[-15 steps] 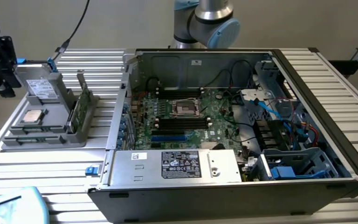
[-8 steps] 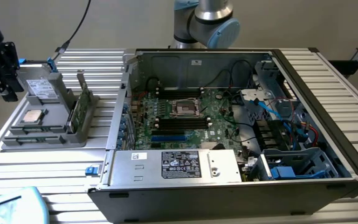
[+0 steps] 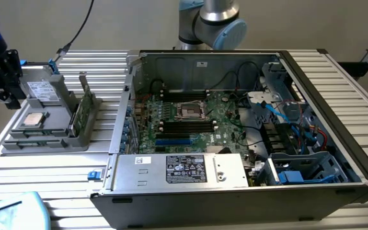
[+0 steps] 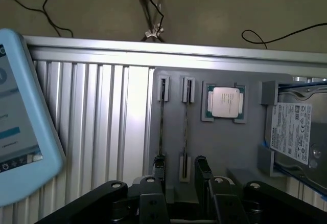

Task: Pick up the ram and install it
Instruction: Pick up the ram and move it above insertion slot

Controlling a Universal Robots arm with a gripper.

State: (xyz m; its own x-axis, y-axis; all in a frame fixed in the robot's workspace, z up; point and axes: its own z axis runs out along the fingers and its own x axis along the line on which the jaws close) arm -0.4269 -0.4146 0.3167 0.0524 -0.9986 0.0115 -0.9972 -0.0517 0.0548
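Two ram sticks (image 3: 80,117) stand on edge in slots of a grey holder tray (image 3: 43,143) at the exterior view's left, beside the open computer case. In the wrist view they appear edge-on as thin lines, one ram stick (image 4: 186,124) lying in line with the gap between my fingers and the other ram stick (image 4: 162,124) beside it. My gripper (image 4: 180,166) is open, hanging above the tray with nothing held. In the exterior view the black gripper (image 3: 8,96) sits at the far left over the tray's side. Long black memory slots (image 3: 187,127) lie on the motherboard near the processor socket (image 3: 189,111).
The tray also holds a silver processor chip (image 4: 225,103) and a hard drive (image 4: 291,129). A light-blue tablet (image 4: 20,132) lies on the slatted table. The case (image 3: 337,143) has tall metal walls, loose cables and a power supply (image 3: 178,170) along its near side.
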